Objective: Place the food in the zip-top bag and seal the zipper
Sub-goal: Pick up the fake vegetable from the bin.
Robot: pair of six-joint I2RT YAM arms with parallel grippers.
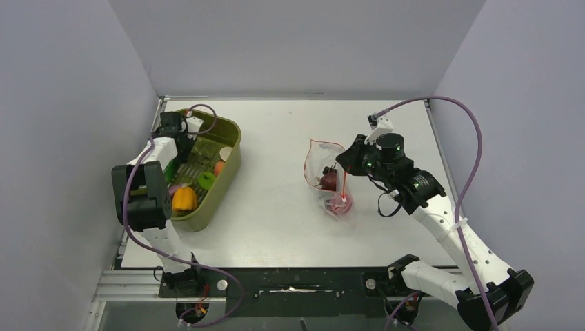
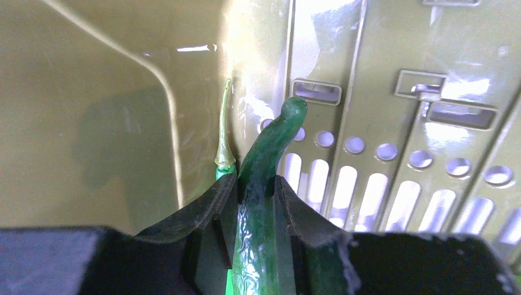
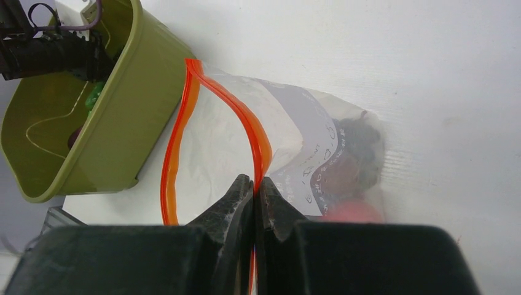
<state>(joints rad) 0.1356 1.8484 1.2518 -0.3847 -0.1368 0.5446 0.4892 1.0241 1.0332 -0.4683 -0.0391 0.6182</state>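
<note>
Green vegetable [image 2: 265,153] sits clamped inside left claw [image 2: 255,179].

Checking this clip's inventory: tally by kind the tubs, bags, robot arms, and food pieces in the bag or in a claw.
Tub: 1
Zip-top bag: 1
Robot arms: 2, left arm, right arm
Food pieces in the bag: 3, red round piece, pinkish-red piece, dark grape-like cluster
Food pieces in a claw: 1, green piece in left claw
Total: 8

olive tub [image 1: 227,181] (slotted floor), orange-red zipper [image 3: 246,117], dark-green vegetable [image 2: 270,147]
</note>
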